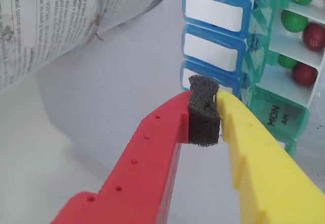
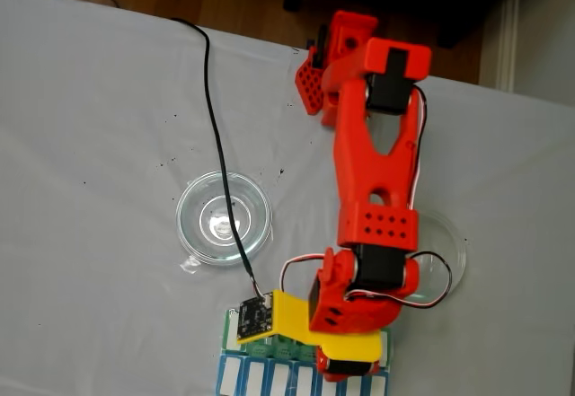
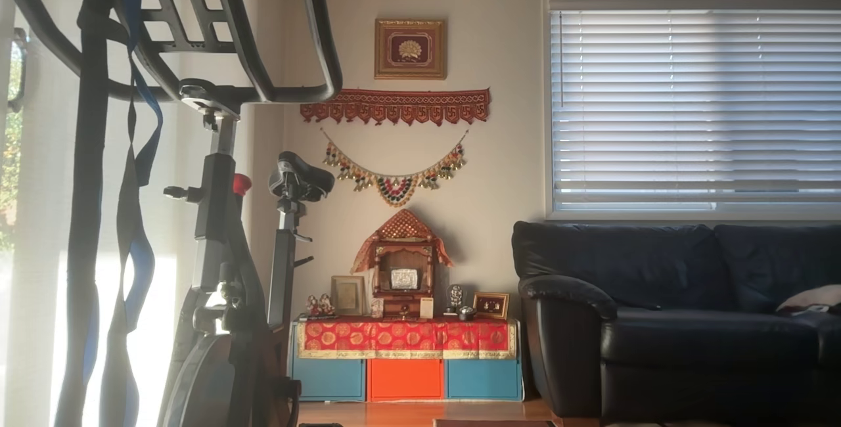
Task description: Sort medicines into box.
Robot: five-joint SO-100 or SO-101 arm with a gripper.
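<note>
In the wrist view my gripper [image 1: 205,104], one finger red [image 1: 147,158] and one yellow [image 1: 259,158], is shut, with only its dark foam pad [image 1: 203,117] between the tips. It hangs just in front of the box [image 1: 216,51], by the near end of the blue row. The green row [image 1: 277,115] lies to the right, and its closest lid reads MON AM. Further along, open white compartments hold the medicines: green pills [image 1: 294,21] and dark red pills [image 1: 314,36]. In the fixed view the red arm [image 2: 373,171] reaches down over the box [image 2: 269,374] at the bottom edge.
A clear glass dish [image 2: 223,216] stands left of the arm and looks empty. A second dish [image 2: 446,248] is partly hidden behind the arm on the right. A black cable [image 2: 211,118] runs across the grey cloth. A round container with a printed label is near the box.
</note>
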